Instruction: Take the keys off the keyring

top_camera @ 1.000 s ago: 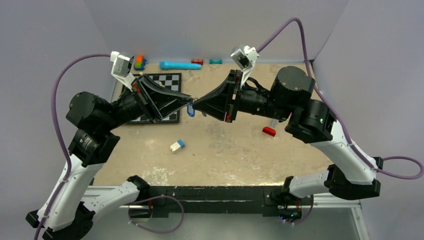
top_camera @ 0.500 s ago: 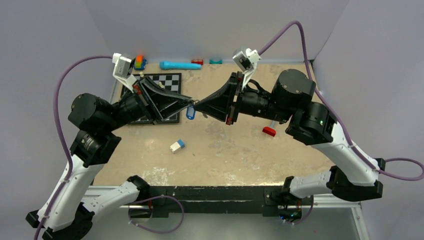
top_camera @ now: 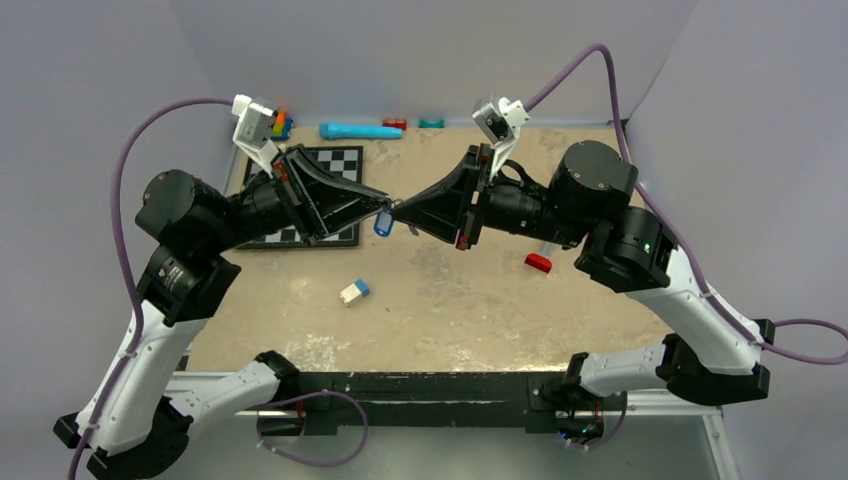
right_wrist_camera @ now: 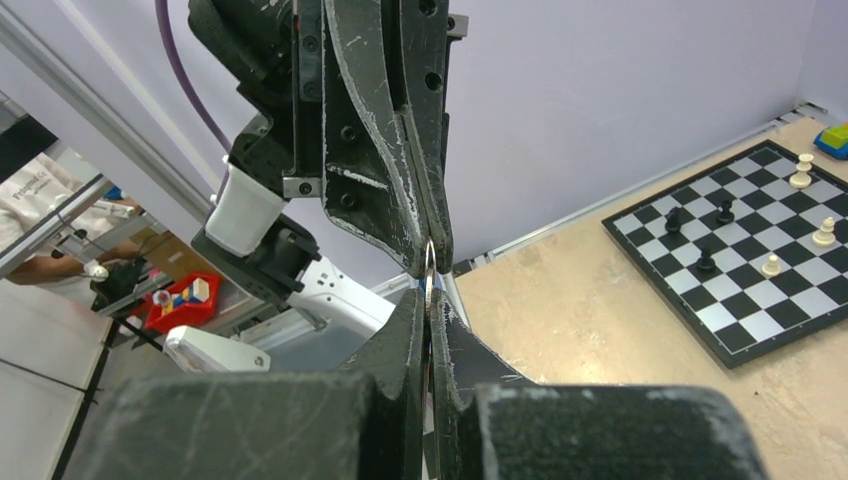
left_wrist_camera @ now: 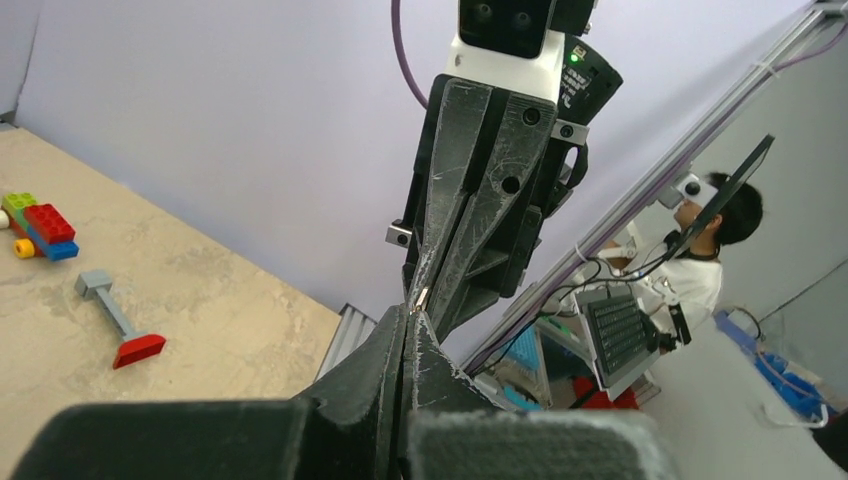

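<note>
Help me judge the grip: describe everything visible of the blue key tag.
The blue key tag is tiny, with a glossy blue, plastic-looking body. It hangs in the air over the table, just below where the shut left claw and right claw meet tip to tip, pinching a thin metal keyring.

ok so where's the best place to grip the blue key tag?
The blue key tag hangs free under the keyring, which is pinched between the left gripper and the right gripper. Likely best: its plastic body, from below, jaws across the flat faces. Its upper end is at the fingertips.
</note>
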`<action>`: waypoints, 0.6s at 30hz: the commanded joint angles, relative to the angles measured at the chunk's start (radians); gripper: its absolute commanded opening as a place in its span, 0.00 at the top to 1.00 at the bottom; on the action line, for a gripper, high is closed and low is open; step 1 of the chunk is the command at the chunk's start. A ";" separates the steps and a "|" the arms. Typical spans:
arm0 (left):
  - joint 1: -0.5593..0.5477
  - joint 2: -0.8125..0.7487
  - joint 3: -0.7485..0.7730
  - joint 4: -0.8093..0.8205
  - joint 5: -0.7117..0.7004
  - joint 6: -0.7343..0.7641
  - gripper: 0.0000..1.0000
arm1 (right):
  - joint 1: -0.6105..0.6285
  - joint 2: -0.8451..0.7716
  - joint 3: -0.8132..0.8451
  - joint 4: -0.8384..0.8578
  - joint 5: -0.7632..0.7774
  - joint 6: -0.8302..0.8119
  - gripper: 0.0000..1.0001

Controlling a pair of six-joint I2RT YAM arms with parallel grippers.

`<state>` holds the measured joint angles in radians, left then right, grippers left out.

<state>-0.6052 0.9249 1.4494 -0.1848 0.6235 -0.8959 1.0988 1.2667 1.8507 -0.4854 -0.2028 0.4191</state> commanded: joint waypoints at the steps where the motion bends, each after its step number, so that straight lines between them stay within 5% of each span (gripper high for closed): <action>1: 0.000 0.066 0.157 -0.157 0.117 0.102 1.00 | 0.000 -0.032 0.016 -0.020 -0.021 -0.018 1.00; 9: 0.001 0.136 0.324 -0.396 0.148 0.231 1.00 | 0.001 -0.030 0.039 -0.073 -0.027 -0.031 1.00; 18: 0.000 -0.001 0.018 0.032 -0.002 -0.081 1.00 | 0.000 -0.027 0.020 -0.026 -0.031 -0.016 1.00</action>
<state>-0.6048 0.9585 1.5372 -0.3355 0.7036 -0.8379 1.0988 1.2465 1.8526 -0.5491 -0.2184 0.4080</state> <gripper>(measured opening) 0.018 0.014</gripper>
